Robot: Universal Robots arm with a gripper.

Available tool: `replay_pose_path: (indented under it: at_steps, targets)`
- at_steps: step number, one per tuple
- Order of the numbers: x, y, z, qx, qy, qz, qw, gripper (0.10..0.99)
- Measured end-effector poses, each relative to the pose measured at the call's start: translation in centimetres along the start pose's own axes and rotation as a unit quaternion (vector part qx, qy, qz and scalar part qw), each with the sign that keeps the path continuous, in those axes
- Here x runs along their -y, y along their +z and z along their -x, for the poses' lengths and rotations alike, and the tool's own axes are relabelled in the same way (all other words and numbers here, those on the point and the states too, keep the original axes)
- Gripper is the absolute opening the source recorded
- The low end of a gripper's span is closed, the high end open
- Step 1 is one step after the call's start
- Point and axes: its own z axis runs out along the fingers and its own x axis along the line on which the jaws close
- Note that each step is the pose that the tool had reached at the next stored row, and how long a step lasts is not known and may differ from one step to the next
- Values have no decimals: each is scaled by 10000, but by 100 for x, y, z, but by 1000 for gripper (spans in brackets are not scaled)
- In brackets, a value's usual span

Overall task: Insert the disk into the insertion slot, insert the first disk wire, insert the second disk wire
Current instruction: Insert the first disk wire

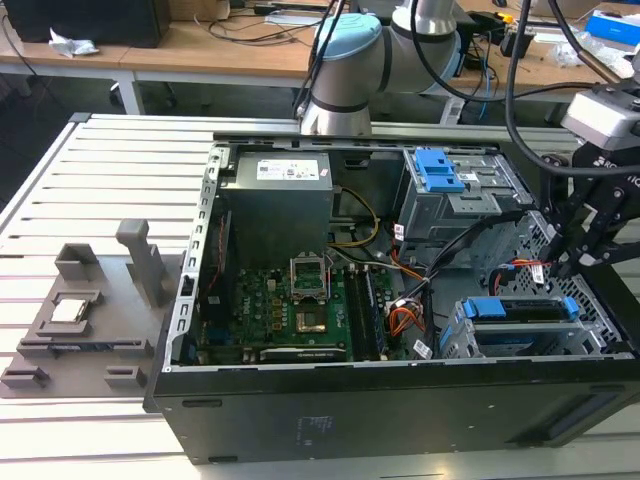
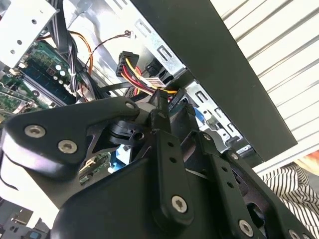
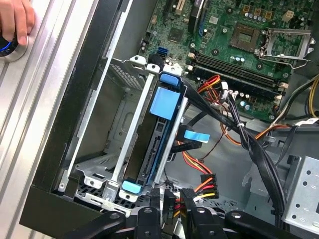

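Tool (image 3: 170, 198) around disk wire (image 3: 199, 191), just beside edge of disk (image 3: 155, 149)

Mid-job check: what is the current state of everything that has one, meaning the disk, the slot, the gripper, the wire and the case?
disk: seated in the insertion slot, blue carrier showing.
insertion slot: occupied by the disk.
gripper: part open around the wire connector, beside the disk's end.
wire connector: not yet gripped, not plugged into the disk as far as it shows.
computer case: side open.
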Motion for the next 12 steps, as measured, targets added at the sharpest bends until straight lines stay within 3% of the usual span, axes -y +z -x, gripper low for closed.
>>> replay_pose_path:
  at_steps: [3,8,10,12]
  targets:
    - [1,10,0,-45,2,16,10000,302]
    - [1,9,0,-50,2,18,10000,302]
    - [1,9,0,-53,2,19,10000,165]
    - [1,9,0,-55,2,19,10000,165]
